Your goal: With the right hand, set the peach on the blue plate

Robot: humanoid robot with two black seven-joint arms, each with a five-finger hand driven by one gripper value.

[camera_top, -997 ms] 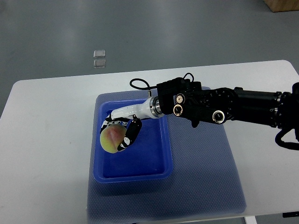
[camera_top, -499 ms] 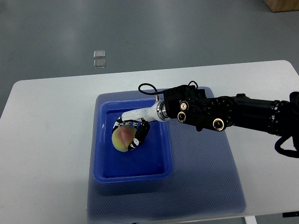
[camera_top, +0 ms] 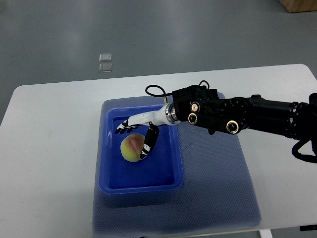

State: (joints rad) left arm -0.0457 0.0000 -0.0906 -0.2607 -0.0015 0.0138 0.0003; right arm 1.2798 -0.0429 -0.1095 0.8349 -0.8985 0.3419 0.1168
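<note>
Fingers [camera_top: 122, 129] of the right hand [camera_top: 136, 130] are spread, the long ones reaching over the far side of the peach [camera_top: 132, 148] and the thumb hanging down by its right flank, close to or just touching the skin; they do not look clamped on it. The peach sits on the floor of the blue plate [camera_top: 174, 163], a deep tray-like dish, a little toward its far half and apart from every wall. From the hand a white wrist runs back to the black forearm, which comes in from the right edge above a blue mat [camera_top: 218, 193] on the white table [camera_top: 54, 148].

Judging by this, the step in hand is the release. Done well, the thumb would swing clear before the hand rises, and the lift would go straight up, so that no finger drags the fruit and rolls it toward the rim. No left hand shows.
</note>
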